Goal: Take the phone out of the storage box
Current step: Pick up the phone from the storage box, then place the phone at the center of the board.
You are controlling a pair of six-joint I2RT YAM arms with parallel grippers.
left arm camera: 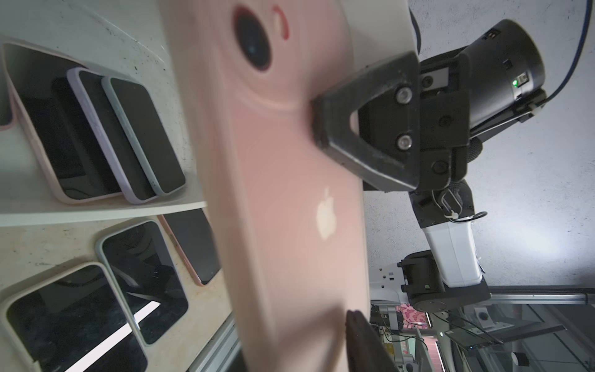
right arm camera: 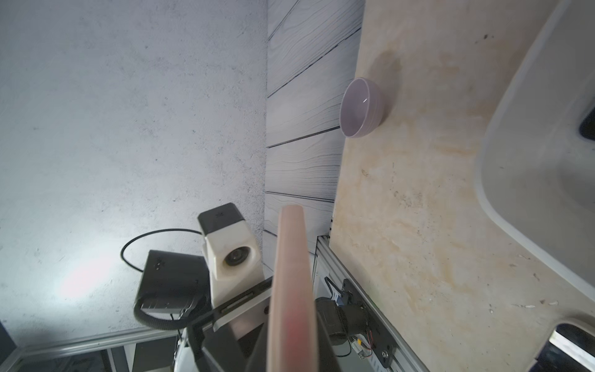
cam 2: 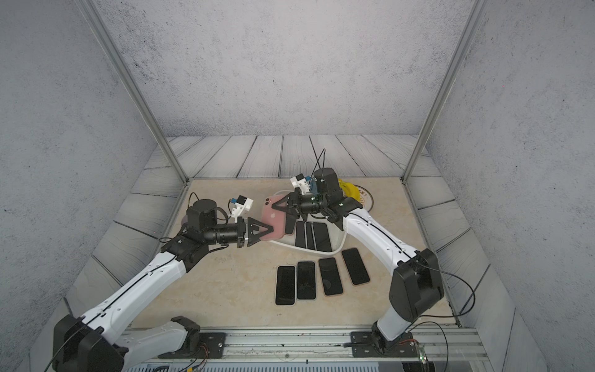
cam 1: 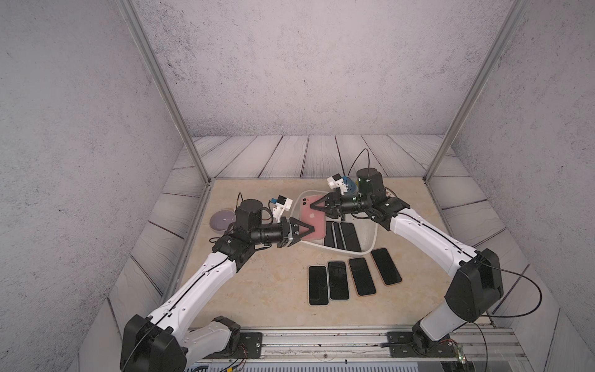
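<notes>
White Apple logo (left arm camera: 325, 214) on pink phone (left arm camera: 283, 154) back; round emblem (cam 2: 366, 201) lettering unreadable.

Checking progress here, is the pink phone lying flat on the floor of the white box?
No, the pink phone is held above the storage box, pinched by the right hand while the left hand closes around it.

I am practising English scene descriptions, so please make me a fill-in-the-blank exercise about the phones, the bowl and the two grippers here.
1. The right gripper grips the rectangular phone whose back is ____.
2. ____ dark-screened phones lie in a row on the beige table.
3. The round lilac bowl stands nearer the ____ gripper.
4. Other phones lie inside the shallow ____ plastic storage box.
Missing words: pink; four; left; white.
</notes>
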